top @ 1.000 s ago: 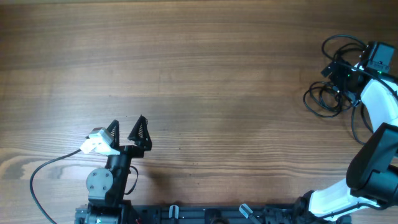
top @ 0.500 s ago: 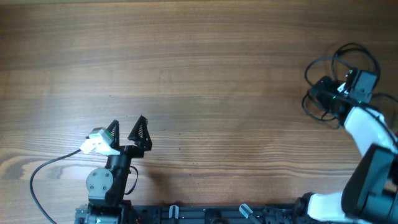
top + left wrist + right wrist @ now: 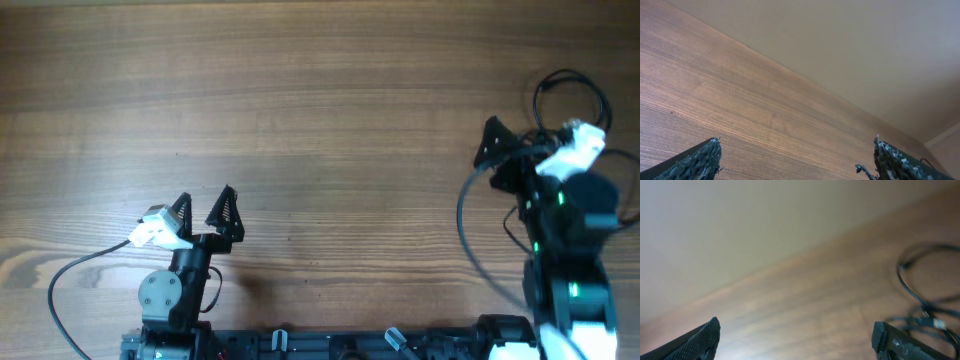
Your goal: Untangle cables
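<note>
Right gripper (image 3: 495,155) stood wide open, gripping nothing, near the thin black tangled cables (image 3: 925,319); I judged it the retreating step, with the gripper rising away from the cables.

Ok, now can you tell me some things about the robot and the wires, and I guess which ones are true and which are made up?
1. The left gripper is open and holds nothing. True.
2. The cables lie in the middle of the table. False: they are bunched at the far right side, by the right arm.
3. The right gripper is shut on a cable. False: it is open, and nothing lies between its fingers in the wrist view.
4. The cables are black. True.
5. The table is made of glass. False: it is brown wood with grain lines.
</note>
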You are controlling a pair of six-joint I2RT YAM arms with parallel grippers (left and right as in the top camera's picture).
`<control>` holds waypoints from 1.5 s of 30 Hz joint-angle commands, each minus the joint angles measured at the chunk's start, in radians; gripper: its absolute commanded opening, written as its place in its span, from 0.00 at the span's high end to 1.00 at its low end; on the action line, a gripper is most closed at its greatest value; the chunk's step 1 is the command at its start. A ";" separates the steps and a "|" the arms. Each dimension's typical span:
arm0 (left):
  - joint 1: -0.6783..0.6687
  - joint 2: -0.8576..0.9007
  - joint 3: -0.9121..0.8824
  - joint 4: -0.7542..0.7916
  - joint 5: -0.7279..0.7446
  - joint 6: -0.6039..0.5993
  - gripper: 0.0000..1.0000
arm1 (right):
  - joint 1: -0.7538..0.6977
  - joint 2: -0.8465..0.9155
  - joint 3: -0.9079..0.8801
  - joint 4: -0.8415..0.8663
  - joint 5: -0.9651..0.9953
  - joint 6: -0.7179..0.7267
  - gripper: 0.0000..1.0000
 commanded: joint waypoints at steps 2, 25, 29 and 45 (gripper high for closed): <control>0.005 -0.009 -0.002 -0.009 0.001 0.020 0.00 | 0.046 -0.232 -0.031 -0.067 -0.008 0.000 0.00; 0.005 -0.009 -0.002 -0.009 0.001 0.020 0.00 | 0.121 -0.681 -0.640 0.602 0.076 -0.329 0.00; 0.005 -0.009 -0.002 -0.009 0.001 0.020 0.00 | 0.122 -0.681 -0.645 0.344 0.086 -0.380 0.00; 0.005 -0.009 -0.002 -0.009 0.001 0.020 0.00 | 0.122 -0.682 -0.645 0.248 0.052 -0.481 0.00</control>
